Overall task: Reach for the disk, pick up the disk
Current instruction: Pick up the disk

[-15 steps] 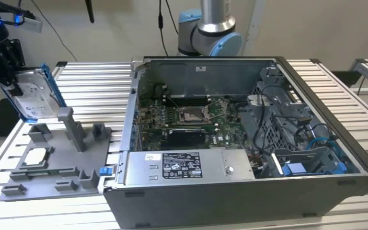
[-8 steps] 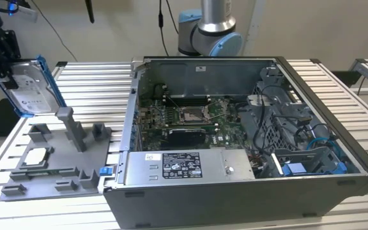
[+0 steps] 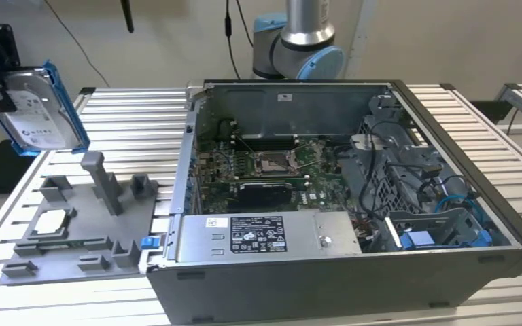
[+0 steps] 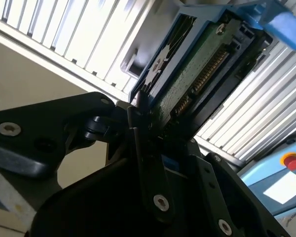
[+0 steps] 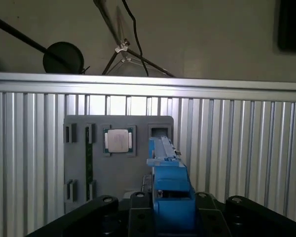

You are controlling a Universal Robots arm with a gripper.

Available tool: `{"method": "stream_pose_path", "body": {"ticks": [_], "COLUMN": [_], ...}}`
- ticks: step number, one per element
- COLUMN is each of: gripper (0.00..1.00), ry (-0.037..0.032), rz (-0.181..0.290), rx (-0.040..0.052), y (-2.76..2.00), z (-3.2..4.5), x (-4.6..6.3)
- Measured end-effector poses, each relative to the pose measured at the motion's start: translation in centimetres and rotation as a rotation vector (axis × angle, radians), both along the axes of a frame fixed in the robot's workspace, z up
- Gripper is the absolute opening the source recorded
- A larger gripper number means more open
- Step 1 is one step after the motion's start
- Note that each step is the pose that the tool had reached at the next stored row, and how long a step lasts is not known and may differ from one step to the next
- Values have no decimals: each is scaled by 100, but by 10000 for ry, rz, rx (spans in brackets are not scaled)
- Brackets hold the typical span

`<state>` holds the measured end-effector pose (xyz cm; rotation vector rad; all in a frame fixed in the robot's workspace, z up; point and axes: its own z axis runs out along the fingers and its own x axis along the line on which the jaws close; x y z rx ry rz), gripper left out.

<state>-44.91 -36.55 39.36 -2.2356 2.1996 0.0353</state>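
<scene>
The gripper (image 4: 160,136) is closed on the disk (image 3: 36,109). In the second wrist view its black fingers (image 4: 143,148) are drawn in narrow and press against the drive's near end, with the green circuit board (image 4: 197,74) of the drive's underside running away from them. In the first wrist view the disk is seen edge-on, and its blue side rail (image 5: 170,190) comes up between the dark finger mounts.

In the exterior view the disk hangs in the air above and beyond the far corner of the grey fixture plate (image 3: 71,244), on the exterior view's left, and touches neither the plate nor the slatted table (image 3: 134,122). It stands nearly upright and slightly tilted. Its silver, white-labelled face is turned toward the camera, and a blue rail runs down the side nearer the plate.

A square silver chip (image 5: 119,140) lies in a recess of the fixture plate. Just beside that recess, in the first wrist view, the far tip of the disk lines up with an open slot (image 5: 159,132) in the plate. Whether the tip is above or level with the slot cannot be told from that view. Grey posts (image 3: 98,180) stand up from the plate below the disk.

The open computer case (image 3: 352,272) sits just beside the plate, on the exterior view's right. The arm (image 3: 299,27) rises behind the case.
</scene>
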Motion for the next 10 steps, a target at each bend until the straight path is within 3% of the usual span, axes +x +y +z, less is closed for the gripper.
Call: {"method": "stream_pose_path", "body": {"ticks": [10], "gripper": [0], "ry": [2], "rz": [0], "rx": [-72], "y": [0], "z": [353], "x": [0]}}
